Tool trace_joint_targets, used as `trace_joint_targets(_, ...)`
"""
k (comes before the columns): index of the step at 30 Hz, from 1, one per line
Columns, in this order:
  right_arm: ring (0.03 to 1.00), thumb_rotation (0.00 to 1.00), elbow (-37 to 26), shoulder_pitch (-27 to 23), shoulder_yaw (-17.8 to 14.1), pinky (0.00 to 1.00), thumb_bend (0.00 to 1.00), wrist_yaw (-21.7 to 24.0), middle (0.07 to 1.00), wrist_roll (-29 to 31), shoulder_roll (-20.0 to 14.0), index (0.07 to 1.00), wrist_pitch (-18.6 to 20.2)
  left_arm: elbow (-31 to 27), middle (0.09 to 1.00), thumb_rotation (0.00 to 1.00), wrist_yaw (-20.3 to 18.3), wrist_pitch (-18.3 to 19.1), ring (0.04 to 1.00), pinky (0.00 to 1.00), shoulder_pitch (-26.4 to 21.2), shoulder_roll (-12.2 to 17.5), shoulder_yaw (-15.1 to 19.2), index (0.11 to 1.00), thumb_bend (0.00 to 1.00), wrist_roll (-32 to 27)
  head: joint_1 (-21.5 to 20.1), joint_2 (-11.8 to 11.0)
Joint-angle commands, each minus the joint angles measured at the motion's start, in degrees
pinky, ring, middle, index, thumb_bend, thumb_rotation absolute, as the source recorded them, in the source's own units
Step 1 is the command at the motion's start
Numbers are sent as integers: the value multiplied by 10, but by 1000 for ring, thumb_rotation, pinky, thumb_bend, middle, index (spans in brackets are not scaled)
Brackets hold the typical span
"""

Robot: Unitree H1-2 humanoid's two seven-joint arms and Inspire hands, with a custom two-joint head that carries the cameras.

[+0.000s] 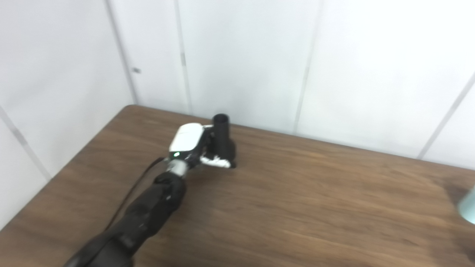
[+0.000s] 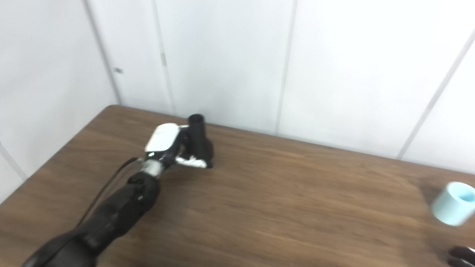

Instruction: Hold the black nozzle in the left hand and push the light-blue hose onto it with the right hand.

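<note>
So the left hand (image 1: 196, 146) is way out near the far side of the wooden counter (image 1: 297, 207), and its fingers (image 1: 217, 161) are wrapped around the lower part of the black nozzle (image 1: 222, 135), gripping it. The nozzle stands pretty much upright, open end up, with its top poking out above the hand, and its base looks to be down at the counter surface, though the frames are blurry so I wouldn't swear to it. Just behind the nozzle is the white panelled wall (image 1: 241, 55).

The light-blue hose (image 2: 453, 203) is well apart from the nozzle, over at the right edge of the counter, with its open end tilted up and facing the camera. In the left eye view only a sliver of it shows at the frame edge.

Right hand (image 2: 462, 256): only a dark bit of it peeks in at the bottom right corner, below the hose, and I can't tell whether it's spread or closed
</note>
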Motion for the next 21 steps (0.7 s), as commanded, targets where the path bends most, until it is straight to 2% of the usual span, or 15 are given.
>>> trace_joint_targets(1,713,663,-29,19,3,586,571,7,734,-6,1,695,9,-11,452,0,7,-38,475,761,109,-36,-18,503,505,-7,-23,6)
trace_joint_targets(2,725,641,-37,23,3,610,518,6,741,-7,2,704,11,-23,454,0,5,-43,477,751,115,-34,-16,501,505,-6,-34,8)
trace_joint_targets(4,736,617,-60,34,3,630,476,10,747,2,5,713,12,-51,453,0,0,-59,480,739,130,-28,-11,500,505,-7,-75,16)
trace_joint_targets(5,749,587,-71,41,3,649,439,16,758,12,5,727,10,-66,454,0,-4,-66,482,739,138,-26,-9,499,505,-7,-80,17)
trace_joint_targets(7,743,547,-98,54,3,639,425,21,754,21,8,727,16,-95,452,0,-15,-80,487,738,152,-21,-6,497,504,-6,-114,22)
trace_joint_targets(10,725,473,-147,70,8,618,403,11,742,11,24,711,46,-125,452,0,-25,-108,491,715,164,-14,-4,494,504,1,-152,27)
trace_joint_targets(12,761,373,-176,77,14,666,343,4,772,-6,34,742,64,-142,456,0,-43,-124,481,676,170,-9,0,496,505,-8,-164,29)
trace_joint_targets(13,778,290,-192,79,14,691,314,1,786,-12,39,759,76,-154,444,0,-54,-129,446,586,174,-7,-1,509,503,-14,-171,31)
trace_joint_targets(14,808,100,-207,79,15,735,282,0,808,-17,43,788,89,-166,286,25,-63,-132,226,249,177,-4,-3,491,514,-20,-175,32)
trace_joint_targets(15,811,51,-220,79,13,741,275,-3,811,-23,48,793,98,-178,250,32,-71,-133,169,163,181,-1,-5,487,517,-22,-178,34)
trace_joint_targets(16,803,26,-229,78,10,733,274,-6,806,-28,52,787,103,-188,242,35,-77,-133,144,121,183,1,-7,485,518,-21,-180,35)
trace_joint_targets(18,794,8,-241,75,3,729,274,-7,800,-21,59,771,109,-202,258,38,-85,-133,148,103,186,6,-12,483,518,-19,-181,36)
trace_joint_targets(19,793,9,-245,73,0,731,269,-8,799,-20,60,769,108,-208,326,19,-87,-133,189,135,187,9,-18,497,517,-21,-183,37)
trace_joint_targets(21,784,61,-257,72,-3,719,264,-9,794,-26,62,764,112,-220,392,3,-92,-133,249,181,186,19,-36,516,516,-25,-187,39)
